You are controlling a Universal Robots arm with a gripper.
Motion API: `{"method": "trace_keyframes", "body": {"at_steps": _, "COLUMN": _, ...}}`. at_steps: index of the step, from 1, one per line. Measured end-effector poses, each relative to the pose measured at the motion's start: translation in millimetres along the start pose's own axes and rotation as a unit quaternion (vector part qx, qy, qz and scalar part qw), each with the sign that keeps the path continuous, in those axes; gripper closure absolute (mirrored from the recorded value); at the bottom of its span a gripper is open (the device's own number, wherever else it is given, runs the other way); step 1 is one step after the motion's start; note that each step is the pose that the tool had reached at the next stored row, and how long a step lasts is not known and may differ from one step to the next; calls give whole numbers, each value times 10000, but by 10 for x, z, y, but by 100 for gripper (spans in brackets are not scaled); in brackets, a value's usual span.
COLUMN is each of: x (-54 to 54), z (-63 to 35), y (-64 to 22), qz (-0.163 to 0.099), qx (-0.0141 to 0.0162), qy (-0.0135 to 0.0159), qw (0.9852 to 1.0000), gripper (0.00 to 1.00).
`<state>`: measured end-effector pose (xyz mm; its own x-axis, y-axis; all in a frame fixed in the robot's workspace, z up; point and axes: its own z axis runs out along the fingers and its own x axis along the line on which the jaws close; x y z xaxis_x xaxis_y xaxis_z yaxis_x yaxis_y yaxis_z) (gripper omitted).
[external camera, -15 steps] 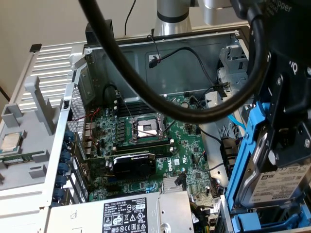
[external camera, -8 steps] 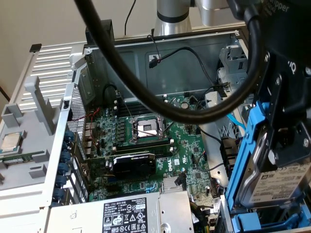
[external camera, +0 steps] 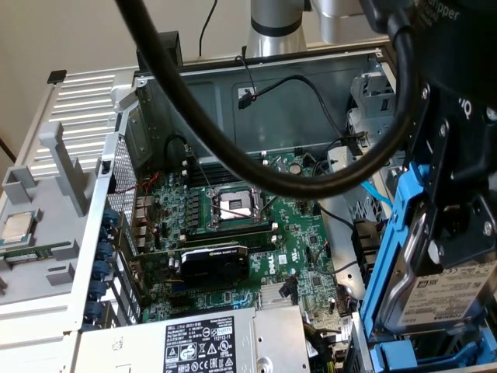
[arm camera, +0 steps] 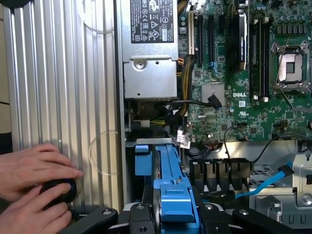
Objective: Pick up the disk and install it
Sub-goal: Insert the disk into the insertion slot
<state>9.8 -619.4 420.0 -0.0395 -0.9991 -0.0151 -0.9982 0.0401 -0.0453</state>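
Firmly clamped in the tool (external camera: 457,233), the disk (external camera: 454,299) is best kept level and square, clear of the blue cable (arm camera: 265,187).

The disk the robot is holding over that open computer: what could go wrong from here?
1. The gripper holds the disk by its blue carrier, close to the metal edges of the case. A slight tilt could make it catch.
2. A loose blue cable lies right beside the disk and might get snagged or pinched.
3. A person's hands sit close to the gripper and could be bumped if the arm swings that way.
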Motion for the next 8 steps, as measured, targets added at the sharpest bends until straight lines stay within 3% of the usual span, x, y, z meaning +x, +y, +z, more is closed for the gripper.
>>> {"method": "trace_keyframes", "body": {"at_steps": 4, "x": -1, "z": 1, "y": 3, "qz": 1, "qx": 19, "qy": 0, "qw": 10000, "gripper": 63}}
{"method": "trace_keyframes", "body": {"at_steps": 8, "x": -1, "z": 1, "y": 2, "qz": 0, "qx": 20, "qy": -1, "qw": 10000, "gripper": 63}}
